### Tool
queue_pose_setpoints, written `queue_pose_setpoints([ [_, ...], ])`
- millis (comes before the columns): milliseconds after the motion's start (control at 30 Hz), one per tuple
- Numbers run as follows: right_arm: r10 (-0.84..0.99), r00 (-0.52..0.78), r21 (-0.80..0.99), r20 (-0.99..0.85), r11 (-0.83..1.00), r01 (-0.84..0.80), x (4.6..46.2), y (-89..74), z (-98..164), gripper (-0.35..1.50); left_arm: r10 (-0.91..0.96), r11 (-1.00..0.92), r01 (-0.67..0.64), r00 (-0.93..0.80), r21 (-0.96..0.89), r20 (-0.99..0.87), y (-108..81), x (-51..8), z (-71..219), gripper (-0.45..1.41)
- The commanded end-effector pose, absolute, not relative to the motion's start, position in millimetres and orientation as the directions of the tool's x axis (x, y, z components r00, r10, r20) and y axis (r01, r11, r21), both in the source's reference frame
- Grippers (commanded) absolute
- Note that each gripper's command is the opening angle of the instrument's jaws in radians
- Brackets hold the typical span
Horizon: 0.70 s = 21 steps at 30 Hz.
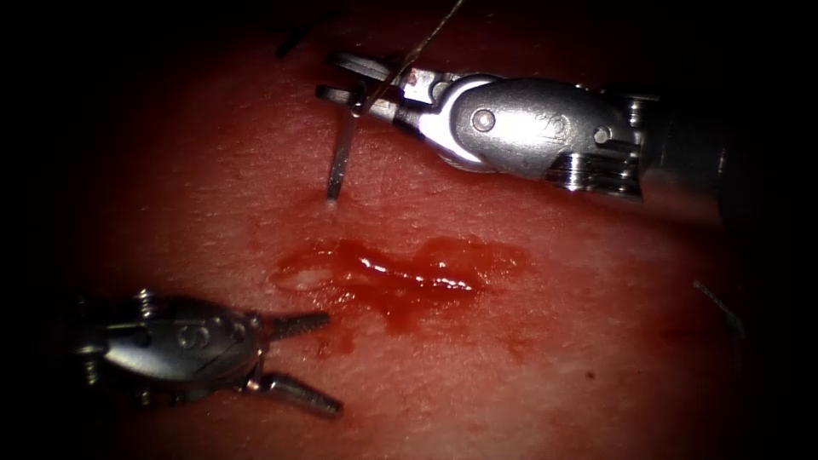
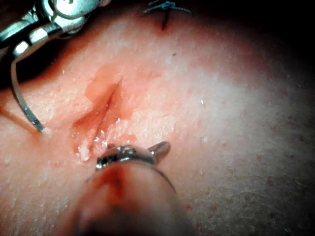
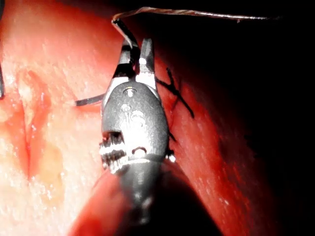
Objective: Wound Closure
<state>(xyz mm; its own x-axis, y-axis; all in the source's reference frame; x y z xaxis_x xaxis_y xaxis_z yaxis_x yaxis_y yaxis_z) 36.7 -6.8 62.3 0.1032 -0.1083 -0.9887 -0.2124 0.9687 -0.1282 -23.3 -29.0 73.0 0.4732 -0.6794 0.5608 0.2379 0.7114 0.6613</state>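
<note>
The needle [image 1: 342, 162] stands just above the left end of the cut [image 1: 400, 277] in the endoscope view, its point sunk in the tissue [image 1: 554, 358] and its rear end in the right end effector [image 1: 341, 78], whose jaws stand parted around it close to where the thread [image 1: 434, 34] joins. The thread runs up and away from there. The left end effector [image 1: 311, 362] hovers below and left of the cut with its jaws spread, holding nothing and well apart from the needle. Red fluid [image 1: 409, 294] pools in and around the cut. A dark stitch with cut ends [image 3: 174, 93] sits in the tissue beside the right tool in the right wrist view. The risk from here, as I judge it, lies in the grip: if held so near its tail, the needle could twist or slip in the jaws if pushed off its curve, tearing the entry point or bending the needle. The thread also lies close to the jaws and could be pinched or frayed there.
</note>
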Motion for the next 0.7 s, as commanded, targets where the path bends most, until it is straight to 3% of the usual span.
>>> queue_pose_setpoints([
  [33, -0.116, 0.09, -0.132, -0.989, 0.969, -0.207, 37.7, -6.9, 62.3, -0.35, -0.678, 0.713, 0.236, 0.473, 0.66, 0.563, -28.8, -23.8, 73.5, 0.51],
  [700, 0.096, 0.12, 0.093, -0.988, 0.995, -0.033, 40.4, -9.9, 65.2, -0.35, -0.676, 0.712, 0.226, 0.474, 0.665, 0.563, -28.3, -22.6, 72.9, 0.51],
])
